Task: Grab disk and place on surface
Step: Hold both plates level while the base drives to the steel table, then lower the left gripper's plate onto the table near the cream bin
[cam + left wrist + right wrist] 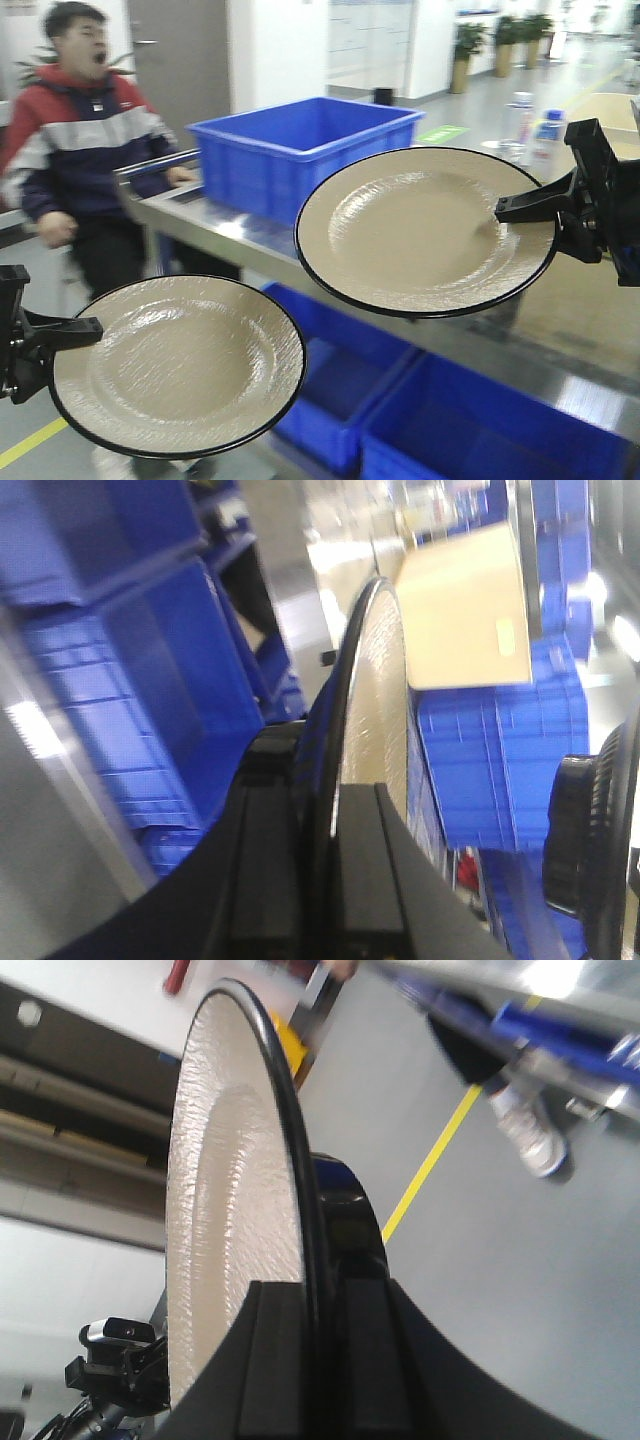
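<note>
Left gripper pinches disk near blue bin.

Disk rim hidden within left jaws

A beige, black-rimmed disk hangs low left, a second disk higher right, both tilted.

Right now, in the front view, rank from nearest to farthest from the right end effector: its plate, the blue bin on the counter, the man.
1. Its plate, clamped in the right end effector.
2. The blue bin, behind and to its left.
3. The man, at the far left.
</note>
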